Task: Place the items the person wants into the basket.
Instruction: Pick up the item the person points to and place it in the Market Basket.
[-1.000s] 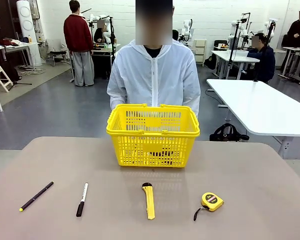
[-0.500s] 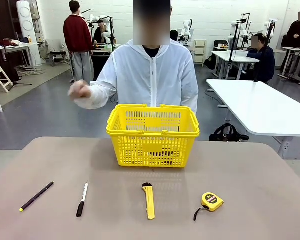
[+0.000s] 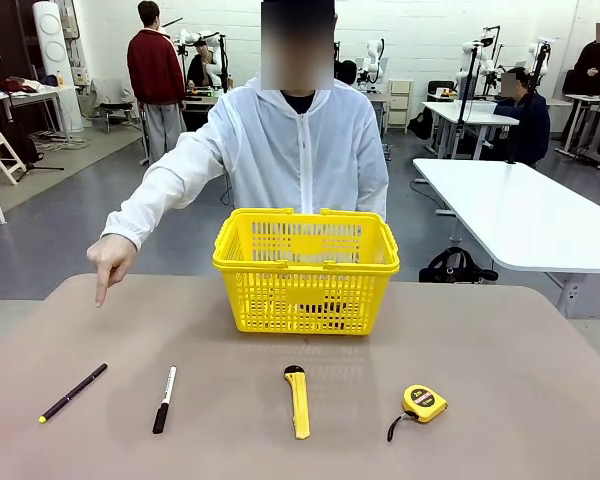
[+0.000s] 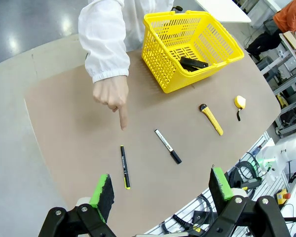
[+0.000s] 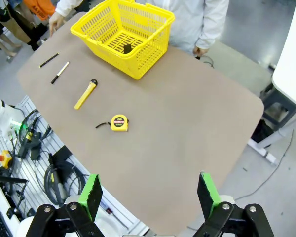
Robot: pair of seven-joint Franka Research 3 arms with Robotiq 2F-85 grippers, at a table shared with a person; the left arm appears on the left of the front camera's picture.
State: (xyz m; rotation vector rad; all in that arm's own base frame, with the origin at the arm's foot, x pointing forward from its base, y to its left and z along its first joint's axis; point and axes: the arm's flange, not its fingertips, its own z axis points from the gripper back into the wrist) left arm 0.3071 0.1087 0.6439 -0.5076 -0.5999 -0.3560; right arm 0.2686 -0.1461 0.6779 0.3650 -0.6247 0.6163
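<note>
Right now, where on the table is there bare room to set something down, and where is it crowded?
Widest bare patch: the table right of the basket and tape measure. Left of the basket is bare too, under the person's pointing hand. Crowded: the near row of pen, marker, utility knife.

The bench (image 3: 500, 360) carries four loose tools, one of each kind: one thin black pen with a yellow end (image 3: 73, 392), one white-and-black marker (image 3: 164, 398), one long yellow utility knife with a black tip (image 3: 298, 402) and one round yellow tape measure (image 3: 423, 402). One yellow lattice plastic basket (image 3: 305, 265) holds one small black object (image 4: 193, 63). One person in a white jacket (image 3: 300, 150) points with one hand (image 3: 110, 258).
</note>
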